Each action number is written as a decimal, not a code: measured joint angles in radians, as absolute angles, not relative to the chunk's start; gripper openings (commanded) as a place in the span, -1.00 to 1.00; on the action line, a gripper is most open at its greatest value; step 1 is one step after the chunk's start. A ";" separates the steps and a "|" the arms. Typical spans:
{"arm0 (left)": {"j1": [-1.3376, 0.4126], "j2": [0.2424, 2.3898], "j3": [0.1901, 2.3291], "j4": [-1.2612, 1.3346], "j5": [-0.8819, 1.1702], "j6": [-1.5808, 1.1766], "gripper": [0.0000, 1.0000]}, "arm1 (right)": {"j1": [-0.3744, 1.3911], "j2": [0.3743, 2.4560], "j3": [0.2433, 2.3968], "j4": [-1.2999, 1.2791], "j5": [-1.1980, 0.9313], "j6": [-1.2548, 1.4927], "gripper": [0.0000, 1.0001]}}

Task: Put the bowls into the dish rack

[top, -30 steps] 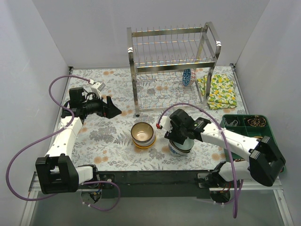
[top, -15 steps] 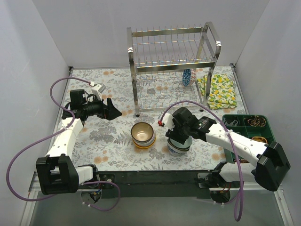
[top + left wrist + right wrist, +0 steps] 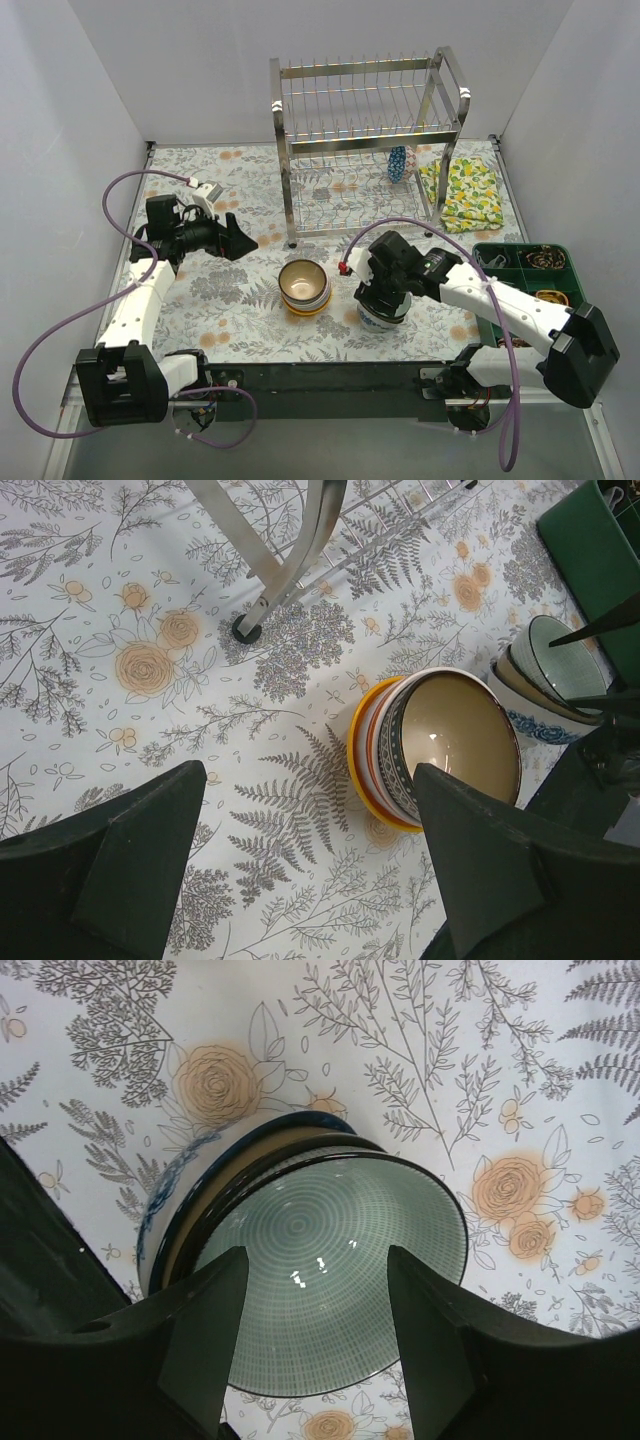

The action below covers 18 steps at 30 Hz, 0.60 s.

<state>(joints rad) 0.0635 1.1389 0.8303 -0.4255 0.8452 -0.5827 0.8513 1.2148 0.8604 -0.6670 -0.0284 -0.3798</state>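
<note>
The steel dish rack (image 3: 365,140) stands at the back of the table, with one blue-patterned bowl (image 3: 398,163) on edge in its lower tier. A stack of bowls (image 3: 305,287) with a tan-glazed one on top (image 3: 455,740) sits mid-table. A second stack (image 3: 380,315) lies to its right, topped by a grey-green ringed bowl (image 3: 320,1220). My right gripper (image 3: 315,1255) hovers open just above that bowl, both fingers over its inside. My left gripper (image 3: 308,775) is open over bare cloth, left of the tan-topped stack, holding nothing.
A green compartment tray (image 3: 508,268) sits at the right edge, seen also as the tray's corner (image 3: 590,540). A lemon-print cloth (image 3: 462,192) lies right of the rack. The rack's foot (image 3: 244,630) stands near the left gripper. Walls close in both sides.
The right gripper has risen a little over the right stack. The left arm has drifted slightly left and toward the near edge. No bowl has moved.
</note>
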 measured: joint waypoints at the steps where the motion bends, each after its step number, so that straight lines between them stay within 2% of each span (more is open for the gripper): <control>1: 0.064 1.134 0.828 -0.426 0.844 -0.583 0.71 | 0.852 1.211 0.860 -0.673 -0.039 -0.373 0.31; 18: 0.066 1.061 0.795 -0.426 0.828 -0.571 0.72 | 0.879 1.198 0.912 -0.708 -0.134 -0.334 0.29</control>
